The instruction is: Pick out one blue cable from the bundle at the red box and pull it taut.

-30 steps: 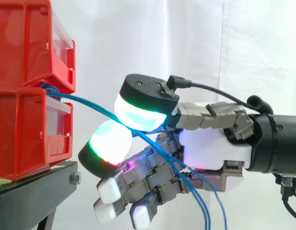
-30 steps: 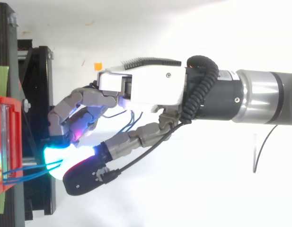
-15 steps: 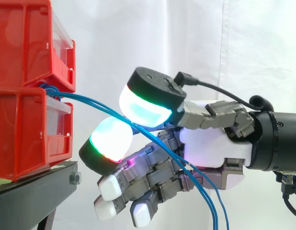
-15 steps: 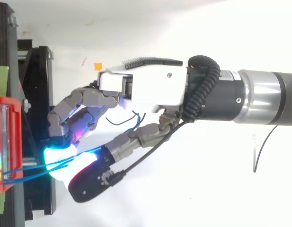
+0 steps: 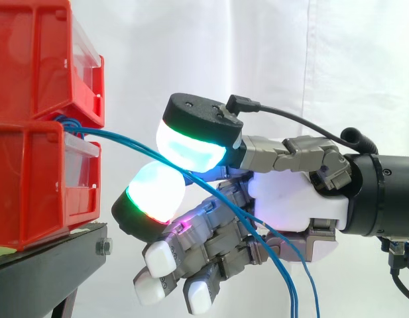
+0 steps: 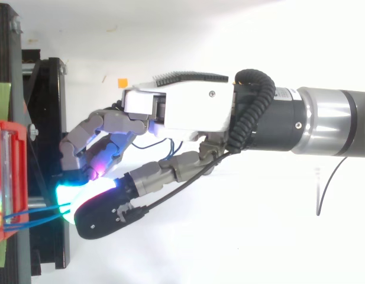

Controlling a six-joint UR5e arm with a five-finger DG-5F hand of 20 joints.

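— Where are the thin blue cables?

— I see them come out between the stacked red plastic bins on the black metal stand, run right, then droop under the palm.

— And the robot hand?

— Its glowing pads, thumb above and finger below, pinch those strands near the bins. The other fingers curl underneath.

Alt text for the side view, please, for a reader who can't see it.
The robot hand, in from the right, pinches blue cables between its glowing thumb and a finger. The cables run from stacked red bins on a black stand at left, through the pinch, then hang down past the palm.
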